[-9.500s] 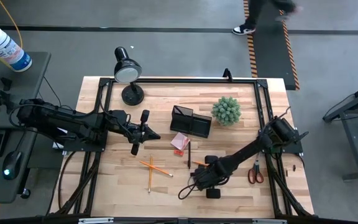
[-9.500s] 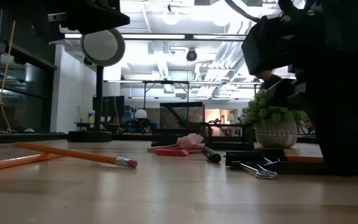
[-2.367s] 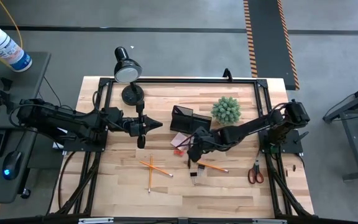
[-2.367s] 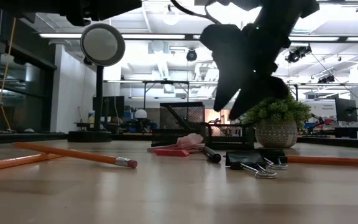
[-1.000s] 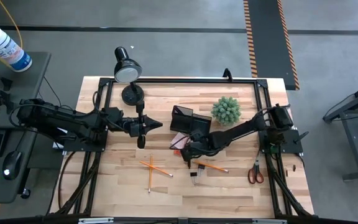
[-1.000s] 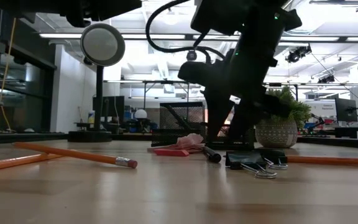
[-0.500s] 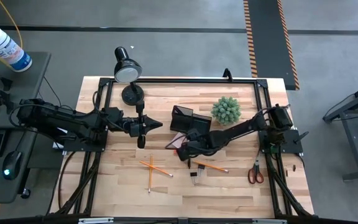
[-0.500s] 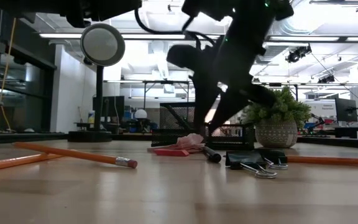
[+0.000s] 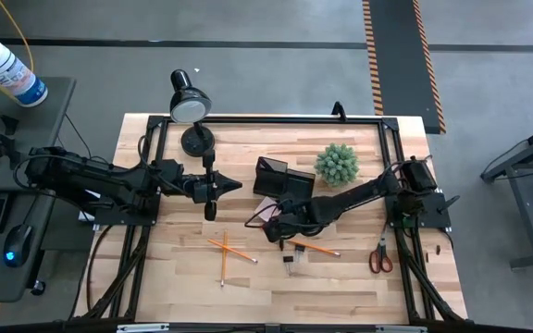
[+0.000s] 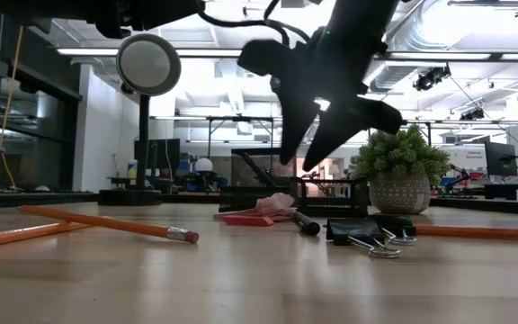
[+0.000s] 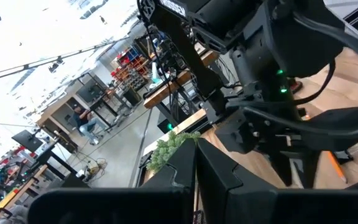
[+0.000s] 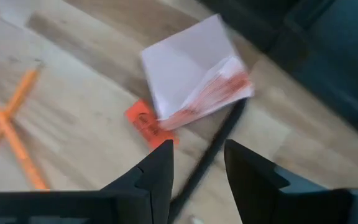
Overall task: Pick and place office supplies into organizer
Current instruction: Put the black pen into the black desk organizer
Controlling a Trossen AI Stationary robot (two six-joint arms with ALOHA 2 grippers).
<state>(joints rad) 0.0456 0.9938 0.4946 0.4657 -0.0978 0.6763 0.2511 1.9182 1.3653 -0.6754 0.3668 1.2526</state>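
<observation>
The right gripper [image 9: 268,225] hung above the table [image 9: 359,268] just in front of the organizer [image 9: 283,179], its fingers [image 12: 157,171] spread apart and holding nothing. Below them lay a black pen [image 12: 213,148] and the pink sticky-note pad [image 12: 194,74], both near the organizer's front. Two crossed pencils [image 9: 229,249] lay farther from the organizer, a binder clip [image 10: 362,236] sat near the pen, and the scissors [image 9: 380,255] lay well apart. The left gripper [image 9: 213,188] waited beside the organizer, pressed together.
</observation>
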